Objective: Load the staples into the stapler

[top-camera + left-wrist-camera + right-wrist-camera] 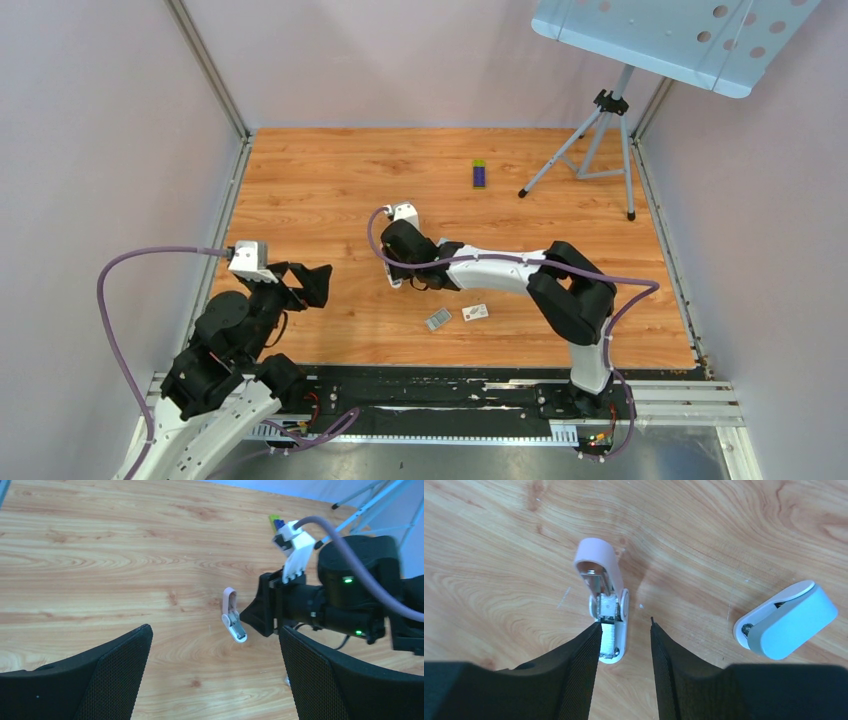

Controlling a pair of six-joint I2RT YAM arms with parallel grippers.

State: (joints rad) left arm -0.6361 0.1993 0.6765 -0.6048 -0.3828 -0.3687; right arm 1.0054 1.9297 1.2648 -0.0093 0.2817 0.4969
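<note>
The pink and white stapler [605,605] lies hinged open flat on the wooden table, lid away from its base; it also shows as a stapler [234,621] in the left wrist view. A pale ridged strip sits in its metal channel. My right gripper [625,625] hovers just above the base end, open, its left finger overlapping the base edge and nothing held. The staples [438,319], a small grey ridged block, lie on the table near my right arm. My left gripper [214,632] is wide open and empty, well left of the stapler.
A light blue and white stapler-like object [786,620] lies right of the pink stapler. A small white card [476,312] sits beside the staples. A purple-and-green box [479,174] rests farther back. A tripod stand [600,140] occupies the back right corner.
</note>
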